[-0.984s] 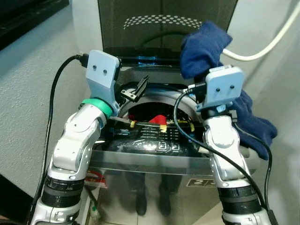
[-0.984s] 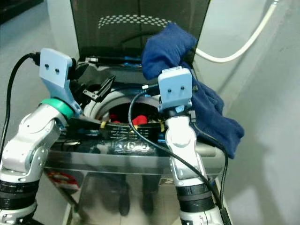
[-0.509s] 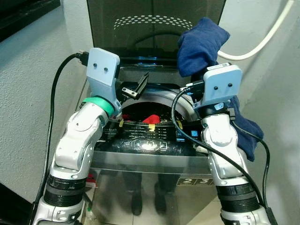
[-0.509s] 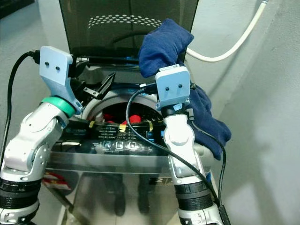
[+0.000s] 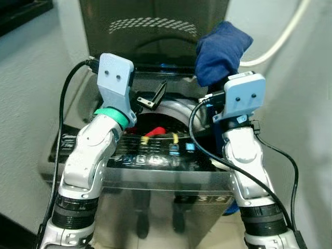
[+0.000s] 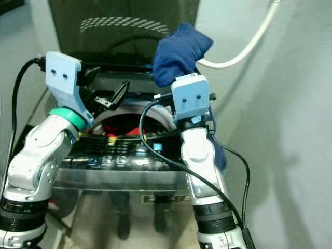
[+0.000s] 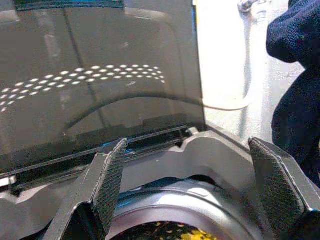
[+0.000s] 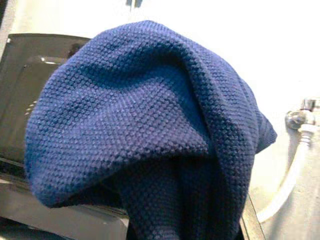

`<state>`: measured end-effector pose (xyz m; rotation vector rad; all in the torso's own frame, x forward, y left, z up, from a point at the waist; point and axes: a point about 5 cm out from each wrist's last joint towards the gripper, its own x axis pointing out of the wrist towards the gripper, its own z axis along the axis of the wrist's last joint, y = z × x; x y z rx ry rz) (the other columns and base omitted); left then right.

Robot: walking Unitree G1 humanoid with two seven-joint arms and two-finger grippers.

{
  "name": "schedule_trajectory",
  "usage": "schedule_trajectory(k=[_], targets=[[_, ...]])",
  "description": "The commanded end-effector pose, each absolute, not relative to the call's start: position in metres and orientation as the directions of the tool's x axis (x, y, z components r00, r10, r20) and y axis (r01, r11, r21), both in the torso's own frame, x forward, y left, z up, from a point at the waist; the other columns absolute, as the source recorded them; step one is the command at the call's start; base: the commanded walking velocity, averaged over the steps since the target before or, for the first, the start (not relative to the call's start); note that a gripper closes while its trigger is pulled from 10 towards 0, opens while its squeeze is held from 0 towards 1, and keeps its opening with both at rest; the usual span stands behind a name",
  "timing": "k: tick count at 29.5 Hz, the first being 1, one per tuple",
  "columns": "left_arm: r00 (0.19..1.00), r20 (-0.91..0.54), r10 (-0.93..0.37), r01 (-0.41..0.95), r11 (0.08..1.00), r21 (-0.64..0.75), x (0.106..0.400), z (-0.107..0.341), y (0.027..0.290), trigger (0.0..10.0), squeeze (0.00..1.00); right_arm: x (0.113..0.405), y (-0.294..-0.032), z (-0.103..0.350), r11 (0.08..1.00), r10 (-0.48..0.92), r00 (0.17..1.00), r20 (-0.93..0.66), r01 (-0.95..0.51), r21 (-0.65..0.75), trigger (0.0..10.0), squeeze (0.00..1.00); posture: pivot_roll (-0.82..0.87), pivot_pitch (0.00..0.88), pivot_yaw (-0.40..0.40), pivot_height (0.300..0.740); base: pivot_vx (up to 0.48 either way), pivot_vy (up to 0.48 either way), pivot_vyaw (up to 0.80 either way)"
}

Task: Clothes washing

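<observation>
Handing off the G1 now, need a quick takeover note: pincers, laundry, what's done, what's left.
Right pincer: shut on the dark blue knitted garment, held up over the right rim of the top-loading washing machine; the cloth hangs down past the machine's right side.
Left pincer: open, holding nothing, poised above the drum opening.
The tinted lid stands open. Red laundry already lies in the drum.
Left: lower the blue garment into the drum, release it, shut the lid.

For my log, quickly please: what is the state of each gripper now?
Left gripper: open, empty, above the washing machine opening.
Right gripper: shut on the blue garment, raised by the lid.
</observation>
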<state>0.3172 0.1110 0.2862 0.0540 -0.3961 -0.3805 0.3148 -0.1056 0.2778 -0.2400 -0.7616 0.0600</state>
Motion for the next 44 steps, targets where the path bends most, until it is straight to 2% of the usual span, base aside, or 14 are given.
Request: schedule_trajectory(k=[1, 6, 13, 15, 20, 26, 28, 29, 31, 32, 34, 36, 39, 44], targets=[[0.855, 0.366, -0.368, 0.349, 0.929, 0.12, 0.317, 0.285, 0.112, 10.0, 0.0, 0.313, -0.103, 0.278, 0.971, 0.153, 0.715, 0.682, 0.02, -0.239, 10.0, 0.0, 0.09, 0.0, 0.045, 0.733, 0.0, 0.0, 0.0], [0.847, 0.36, -0.391, 0.375, 0.92, 0.116, 0.316, 0.284, 0.111, 10.0, 0.0, 0.314, -0.101, 0.279, 0.97, 0.174, 0.713, 0.679, -0.006, -0.242, 10.0, 0.0, 0.09, 0.0, 0.048, 0.733, 0.0, 0.0, 0.0], [0.692, 0.308, -0.653, 0.64, 0.752, 0.154, 0.292, 0.284, 0.118, 10.0, 0.0, 0.321, -0.092, 0.306, 0.968, 0.251, 0.68, 0.689, -0.186, -0.169, 10.0, 0.0, 0.08, 0.0, 0.054, 0.733, 0.0, 0.0, 0.0], [0.562, 0.221, -0.797, 0.783, 0.598, 0.168, 0.267, 0.277, 0.133, 10.0, 0.0, 0.32, -0.081, 0.334, 0.932, 0.338, 0.604, 0.722, -0.323, -0.166, 10.0, 0.0, 0.09, 0.0, 0.044, 0.733, 0.0, 0.0, 0.0], [0.481, 0.159, -0.862, 0.852, 0.503, 0.148, 0.252, 0.265, 0.131, 10.0, 0.0, 0.308, -0.066, 0.364, 0.854, 0.457, 0.471, 0.755, -0.47, -0.224, 10.0, 0.0, 0.09, 0.0, 0.029, 0.733, 0.0, 0.0, 0.0], [0.531, 0.175, -0.829, 0.816, 0.556, 0.157, 0.262, 0.263, 0.127, 10.0, 0.0, 0.3, -0.059, 0.374, 0.806, 0.509, 0.402, 0.761, -0.533, -0.258, 10.0, 0.0, 0.1, 0.0, 0.018, 0.733, 0.0, 0.0, 0.0], [0.608, 0.209, -0.766, 0.749, 0.641, 0.168, 0.279, 0.264, 0.126, 10.0, 0.0, 0.293, -0.054, 0.38, 0.755, 0.553, 0.346, 0.758, -0.593, -0.28, 10.0, 0.0, 0.09, 0.003, 0.014, 0.733, 0.0, 0.0, 0.0], [0.771, 0.277, -0.574, 0.541, 0.819, 0.191, 0.316, 0.274, 0.141, 10.0, 0.0, 0.291, -0.05, 0.381, 0.713, 0.583, 0.319, 0.747, -0.643, -0.281, 10.0, 0.0, 0.08, 0.012, 0.005, 0.733, 0.0, 0.0, 0.0], [0.771, 0.277, -0.574, 0.541, 0.819, 0.191, 0.316, 0.274, 0.141, 10.0, 0.0, 0.291, -0.05, 0.381, 0.713, 0.583, 0.319, 0.747, -0.643, -0.281, 10.0, 0.0, 0.08, 0.012, 0.005, 0.733, 0.0, 0.0, 0.0], [0.856, 0.328, -0.399, 0.347, 0.915, 0.206, 0.342, 0.283, 0.157, 10.0, 0.0, 0.292, -0.047, 0.379, 0.687, 0.604, 0.314, 0.733, -0.671, -0.279, 10.0, 0.0, 0.08, 0.017, -0.003, 0.733, 0.0, 0.0, 0.0], [0.856, 0.328, -0.399, 0.347, 0.915, 0.206, 0.342, 0.283, 0.157, 10.0, 0.0, 0.292, -0.047, 0.379, 0.687, 0.604, 0.314, 0.733, -0.671, -0.279, 10.0, 0.0, 0.08, 0.017, -0.003, 0.733, 0.0, 0.0, 0.0], [0.901, 0.415, -0.127, 0.047, 0.979, 0.197, 0.364, 0.305, 0.199, 10.0, 0.0, 0.308, -0.036, 0.365, 0.667, 0.636, 0.358, 0.684, -0.701, -0.253, 10.0, 0.0, 0.08, 0.03, -0.015, 0.733, 0.0, 0.0, 0.0], [0.893, 0.449, -0.023, -0.069, 0.98, 0.188, 0.361, 0.318, 0.226, 10.0, 0.0, 0.32, -0.019, 0.348, 0.635, 0.689, 0.376, 0.619, -0.725, -0.267, 10.0, 0.0, 0.09, 0.036, -0.03, 0.733, 0.0, 0.0, 0.0], [0.89, 0.455, 0.019, -0.115, 0.976, 0.185, 0.352, 0.323, 0.243, 10.0, 0.0, 0.335, 0.005, 0.33, 0.601, 0.753, 0.391, 0.529, -0.736, -0.312, 10.0, 0.0, 0.11, 0.044, -0.046, 0.733, 0.0, 0.0, 0.0]])
